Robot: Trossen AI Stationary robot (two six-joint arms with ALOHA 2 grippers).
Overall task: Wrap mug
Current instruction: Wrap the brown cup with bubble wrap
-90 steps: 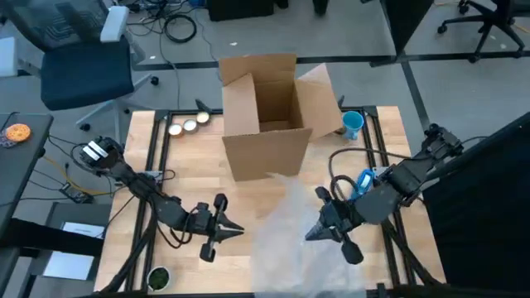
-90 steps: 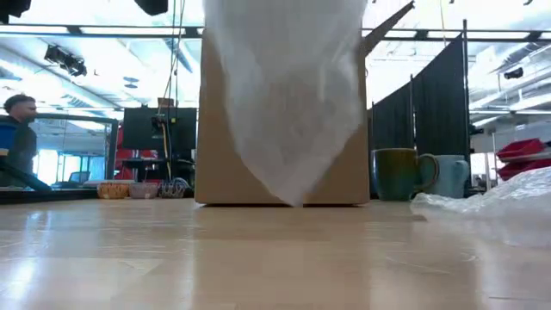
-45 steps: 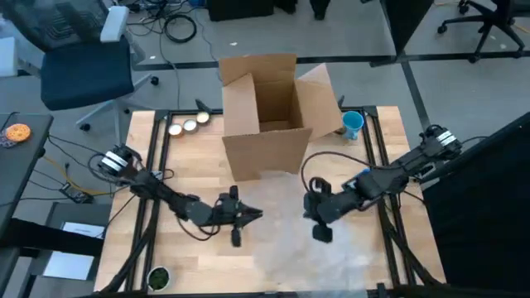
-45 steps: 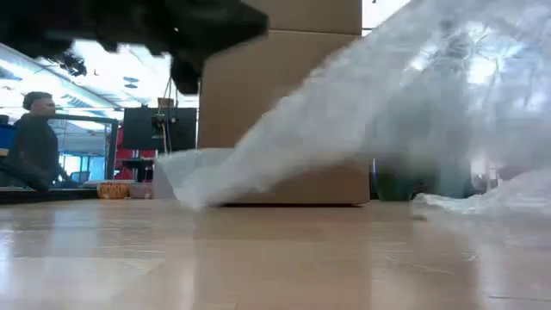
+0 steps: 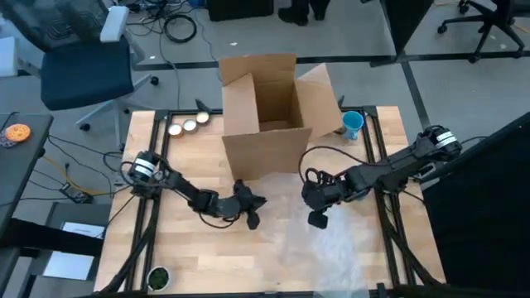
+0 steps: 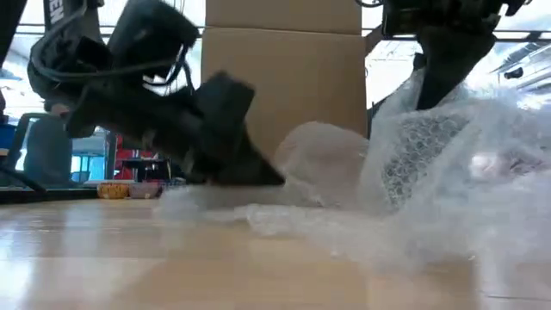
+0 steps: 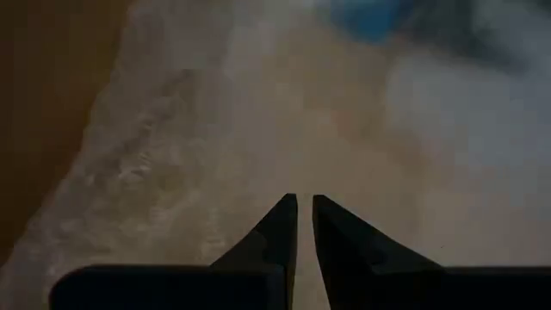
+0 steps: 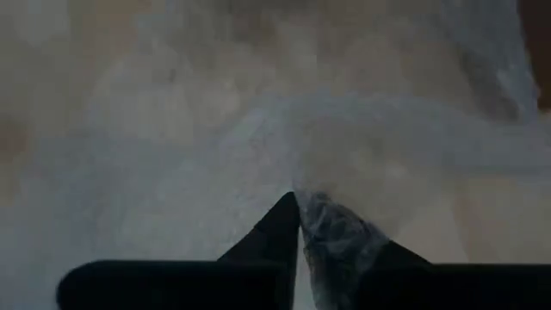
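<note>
since half a second earlier, both arms had reached in toward the table's middle and the bubble wrap had dropped from a lifted sheet into a crumpled spread over the near right part of the table. nearest in the low view, the wrap lay in loose folds on the wood, heaped higher on its right side. the left gripper sat low at the sheet's left edge, its arm stretched across from the table's left side; in the left wrist view its fingers were nearly together with only a thin gap, and i cannot tell whether any film was caught between them. the right gripper hung over the sheet's far right part, forearm angled in from the right, and its fingers were pinched together on a fold of the wrap. behind both grippers stood the open cardboard box, flaps up, blocking the low view's line to the far edge. beyond it on the far right sat a blue mug, well apart from the wrap, and on the far left three small round objects.
</note>
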